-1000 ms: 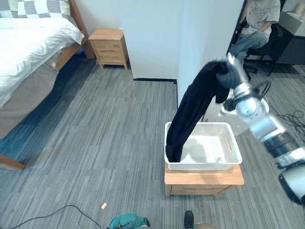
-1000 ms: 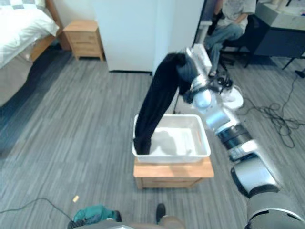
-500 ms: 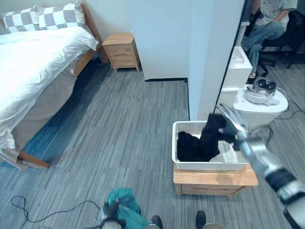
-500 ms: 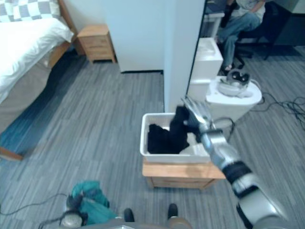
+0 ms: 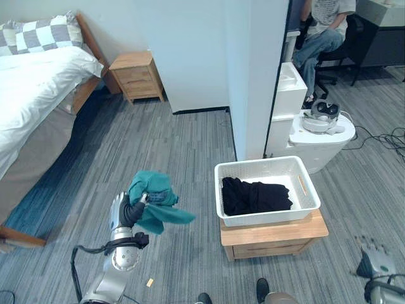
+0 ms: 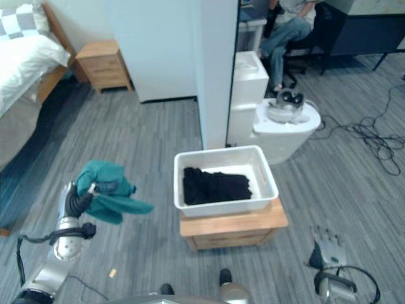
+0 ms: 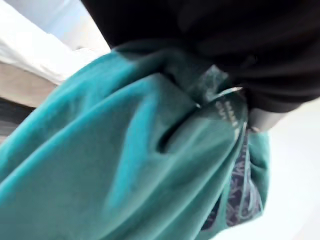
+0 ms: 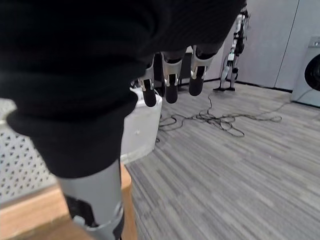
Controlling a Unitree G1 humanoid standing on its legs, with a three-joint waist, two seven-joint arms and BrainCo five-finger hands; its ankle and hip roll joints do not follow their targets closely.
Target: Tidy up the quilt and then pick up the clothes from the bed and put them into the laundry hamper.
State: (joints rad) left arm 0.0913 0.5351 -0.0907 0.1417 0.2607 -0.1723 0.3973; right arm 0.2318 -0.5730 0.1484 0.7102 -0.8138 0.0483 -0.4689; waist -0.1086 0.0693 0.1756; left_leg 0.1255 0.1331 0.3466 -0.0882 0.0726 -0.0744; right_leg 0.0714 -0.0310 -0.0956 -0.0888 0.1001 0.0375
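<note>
Left of the white laundry hamper (image 5: 266, 192), well clear of it, the left hand (image 5: 124, 211) is raised over the grey plank floor (image 5: 190, 145) with a teal garment (image 5: 154, 202) bunched in its curled fingers; the left wrist view shows teal cloth gathered close against the hand. Black clothing (image 5: 255, 196) already lies heaped in the hamper, which sits on a low wooden stand (image 5: 272, 234). Right hand (image 6: 328, 249) hangs low beside the stand, fingers straight and loose, holding nothing. Bed (image 5: 35, 88) with white quilt (image 5: 28, 73) at far left, wooden nightstand (image 5: 135, 76) near it. A seated person (image 5: 323, 31) is beyond the partition wall (image 5: 253, 63).

Step in hand, by my reading: carrying the second garment to the hamper. Next move calls for swinging the left arm across until the cloth hangs over the basket's opening, then loosening the fingers. The trailing flap could drape over the near rim.
</note>
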